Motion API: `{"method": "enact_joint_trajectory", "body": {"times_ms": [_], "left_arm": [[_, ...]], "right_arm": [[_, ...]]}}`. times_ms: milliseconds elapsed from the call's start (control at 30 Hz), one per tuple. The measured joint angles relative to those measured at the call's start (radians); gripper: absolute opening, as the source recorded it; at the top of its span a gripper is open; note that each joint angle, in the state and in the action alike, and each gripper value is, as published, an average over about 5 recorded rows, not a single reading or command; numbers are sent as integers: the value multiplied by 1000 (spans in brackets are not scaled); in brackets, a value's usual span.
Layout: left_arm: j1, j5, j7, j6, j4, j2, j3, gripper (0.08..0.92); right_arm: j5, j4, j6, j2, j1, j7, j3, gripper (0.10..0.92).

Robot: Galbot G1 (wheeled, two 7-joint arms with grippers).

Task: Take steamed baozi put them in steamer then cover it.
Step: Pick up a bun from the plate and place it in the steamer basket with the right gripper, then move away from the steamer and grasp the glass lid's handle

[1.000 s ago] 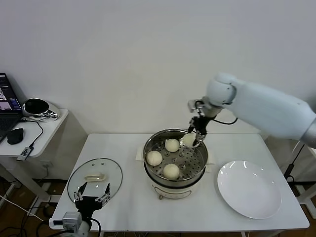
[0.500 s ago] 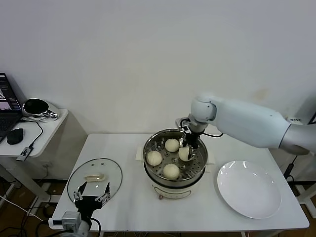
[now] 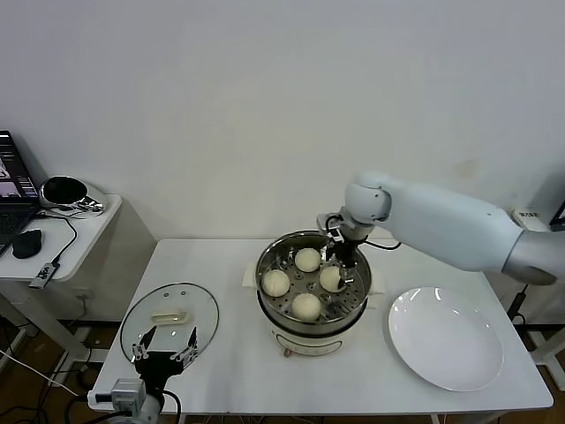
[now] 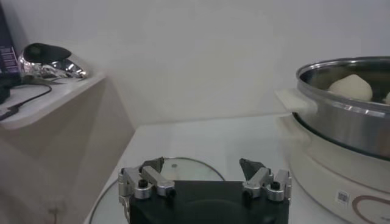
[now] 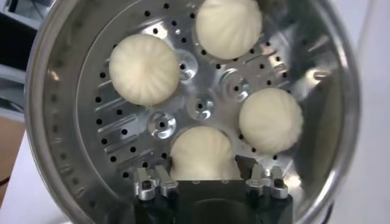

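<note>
The steamer (image 3: 265, 265) stands mid-table, its perforated tray (image 5: 201, 106) holding several cream-white baozi (image 3: 307, 259). My right gripper (image 3: 339, 262) hangs inside the pot's right side, open. Its fingers (image 5: 245, 165) straddle one baozi (image 5: 202, 152), which rests on the tray. Three others (image 5: 144, 68) (image 5: 271, 120) lie farther along the tray. The glass cover (image 3: 169, 318) lies flat on the table's left end, handle up. My left gripper (image 3: 164, 350) waits open at the cover's near edge (image 4: 183, 165), holding nothing.
A white plate (image 3: 446, 337) lies to the right of the steamer. A side table with a laptop and mouse (image 3: 28, 243) stands off to the left. From the left wrist, the steamer wall (image 4: 347, 125) rises close by.
My right gripper carried a baozi down from the pot's far rim onto the tray, then opened, leaving the bun resting there. The left arm has not moved.
</note>
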Motion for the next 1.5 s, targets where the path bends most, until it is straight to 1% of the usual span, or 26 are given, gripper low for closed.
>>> {"method": "enact_joint_trajectory", "body": {"times_ms": [133, 267, 567, 667, 800, 967, 1167, 1300, 1500], "left_arm": [[7, -4, 4, -5, 0, -5, 4, 823], [9, -15, 4, -24, 2, -7, 4, 823], [25, -49, -12, -105, 23, 7, 5, 823], [32, -55, -16, -124, 28, 6, 7, 823], [43, -56, -15, -142, 30, 2, 11, 823], [46, -47, -16, -169, 41, -8, 15, 823], [46, -11, -36, -212, 53, -13, 8, 823], [43, 19, -49, -242, 65, -4, -4, 823], [19, 120, -77, -298, 101, 18, -20, 823]], "right_arm": [[20, 36, 13, -70, -6, -3, 58, 822], [70, 85, 20, -174, -57, 52, 163, 823], [256, 222, 87, -415, -379, 321, 572, 823], [310, 246, 125, -463, -523, 413, 730, 823], [357, 263, 176, -487, -741, 512, 966, 823], [389, 287, 241, -454, -1010, 612, 1254, 823], [433, 335, 320, -336, -1293, 747, 1546, 823], [468, 372, 366, -235, -1453, 846, 1679, 823], [521, 421, 403, -78, -1638, 963, 1795, 823]]}}
